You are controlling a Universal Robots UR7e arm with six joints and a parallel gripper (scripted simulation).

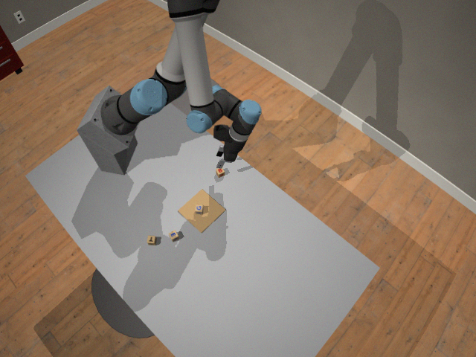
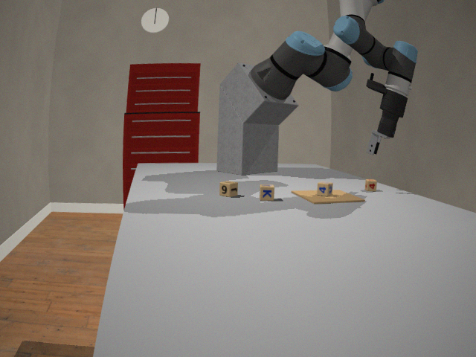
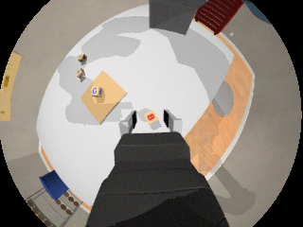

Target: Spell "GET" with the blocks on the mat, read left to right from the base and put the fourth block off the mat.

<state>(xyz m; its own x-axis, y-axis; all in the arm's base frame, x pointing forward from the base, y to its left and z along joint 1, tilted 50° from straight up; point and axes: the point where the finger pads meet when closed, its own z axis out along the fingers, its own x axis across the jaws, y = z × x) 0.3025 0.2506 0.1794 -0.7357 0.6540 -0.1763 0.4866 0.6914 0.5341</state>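
Observation:
My gripper [image 1: 224,155] [image 2: 372,149] [image 3: 150,115] is open and empty, high above the block with a red letter, apparently B [image 1: 219,172] [image 2: 370,185] [image 3: 151,116]. That block lies on the table off the mat, and shows between the fingers in the wrist view. The G block [image 1: 198,209] [image 2: 324,189] [image 3: 97,91] sits flat on the tan mat [image 1: 201,225] [image 2: 342,197] [image 3: 113,87], near its middle. The E block [image 1: 173,235] [image 2: 266,192] [image 3: 80,73] and the T block [image 1: 151,240] [image 2: 228,189] [image 3: 82,58] lie on the table, off the mat, both on its other side.
The grey table [image 1: 268,261] [image 2: 268,268] [image 3: 80,151] bears the mat and blocks. The robot's base pedestal [image 1: 109,146] [image 2: 245,134] [image 3: 172,19] stands at one end. The B block is near a long table edge; the T block is nearer the opposite edge.

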